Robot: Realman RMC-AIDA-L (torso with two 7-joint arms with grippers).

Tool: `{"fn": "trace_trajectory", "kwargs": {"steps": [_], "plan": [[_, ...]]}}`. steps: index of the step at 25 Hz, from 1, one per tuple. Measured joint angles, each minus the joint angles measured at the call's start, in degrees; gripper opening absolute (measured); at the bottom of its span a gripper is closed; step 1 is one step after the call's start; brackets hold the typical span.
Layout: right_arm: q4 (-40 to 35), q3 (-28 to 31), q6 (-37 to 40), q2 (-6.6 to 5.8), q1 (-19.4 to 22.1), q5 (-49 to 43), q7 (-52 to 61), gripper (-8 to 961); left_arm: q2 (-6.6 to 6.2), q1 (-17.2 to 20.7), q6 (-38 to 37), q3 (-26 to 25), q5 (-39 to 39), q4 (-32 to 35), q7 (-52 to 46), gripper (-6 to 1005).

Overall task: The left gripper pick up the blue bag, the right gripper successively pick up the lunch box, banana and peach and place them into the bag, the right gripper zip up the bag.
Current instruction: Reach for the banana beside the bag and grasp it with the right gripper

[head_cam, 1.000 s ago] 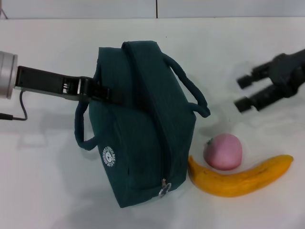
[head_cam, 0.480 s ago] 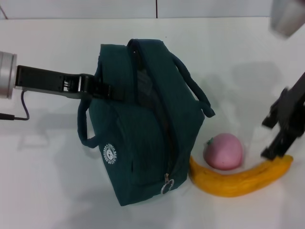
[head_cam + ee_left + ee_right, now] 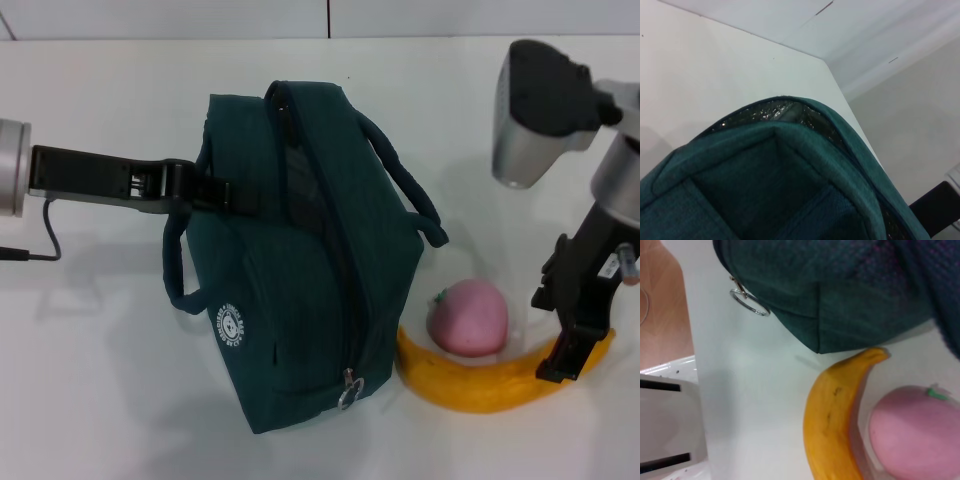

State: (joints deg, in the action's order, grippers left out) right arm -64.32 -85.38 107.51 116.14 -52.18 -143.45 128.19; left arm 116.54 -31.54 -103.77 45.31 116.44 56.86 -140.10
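The dark teal bag point(image 3: 300, 260) stands on the white table with its top zip open; it also fills the left wrist view point(image 3: 790, 165) and shows in the right wrist view point(image 3: 840, 285). My left gripper point(image 3: 198, 190) is shut on the bag's left rim. The banana point(image 3: 480, 380) lies to the right of the bag's base, with the pink peach point(image 3: 468, 317) touching it behind. My right gripper point(image 3: 553, 335) is open, low over the banana's right end, one finger on each side. The right wrist view shows the banana point(image 3: 832, 425) and peach point(image 3: 912, 435). The lunch box is out of view.
The bag's zipper pull ring point(image 3: 346, 392) hangs at its near end, also seen in the right wrist view point(image 3: 747, 302). The bag's handles point(image 3: 410, 195) arch out on its left and right sides. A cable point(image 3: 40, 245) trails from the left arm.
My right gripper has swung from the far right of the table down to the banana's right end. The bag's top has gaped open slightly. The left gripper has held still.
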Motion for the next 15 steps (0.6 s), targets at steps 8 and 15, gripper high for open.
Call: {"fn": "trace_trajectory", "kwargs": {"steps": [8, 15], "plan": [[-0.2, -9.1, -5.0, 0.04, 0.3, 3.1, 2.3, 885, -0.06, 0.1, -0.2, 0.0, 0.0, 0.0, 0.0, 38], [-0.4, -12.9, -5.3, 0.06, 0.2, 7.0, 4.1, 884, -0.15, 0.4, -0.4, -0.1, -0.7, 0.0, -0.1, 38]]}}
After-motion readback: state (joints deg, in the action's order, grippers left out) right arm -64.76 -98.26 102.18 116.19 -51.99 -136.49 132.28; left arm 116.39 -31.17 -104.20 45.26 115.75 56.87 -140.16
